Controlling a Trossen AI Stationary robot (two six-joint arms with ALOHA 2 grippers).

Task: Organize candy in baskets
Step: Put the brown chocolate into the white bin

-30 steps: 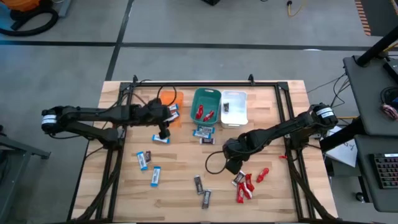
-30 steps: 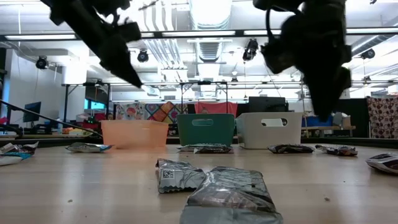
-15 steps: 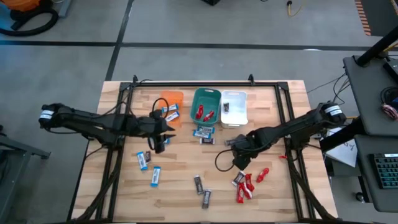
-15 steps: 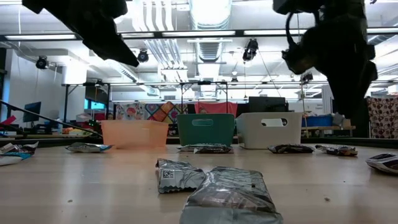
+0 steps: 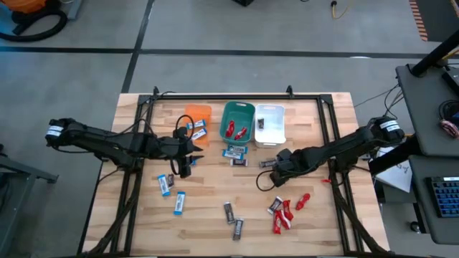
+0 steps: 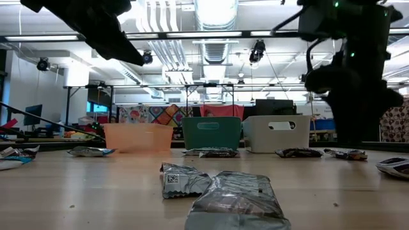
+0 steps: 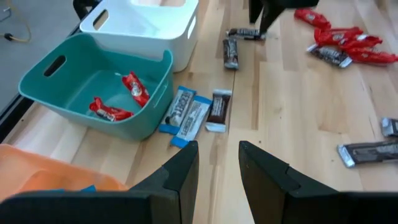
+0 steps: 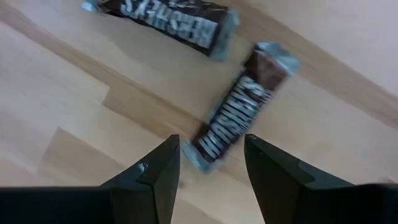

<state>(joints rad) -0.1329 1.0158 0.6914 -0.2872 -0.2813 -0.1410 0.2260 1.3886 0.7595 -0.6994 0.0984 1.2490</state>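
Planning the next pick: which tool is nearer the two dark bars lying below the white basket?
Right. The right tool hangs directly over the dark bars; the left tool is across the table, below the orange basket.

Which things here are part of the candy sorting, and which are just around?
Job:
- orange basket, teal basket, white basket
- red candy, blue-and-white candy, dark candy
- right gripper, open over dark candy
- left gripper, empty

Around:
- cables beside the table
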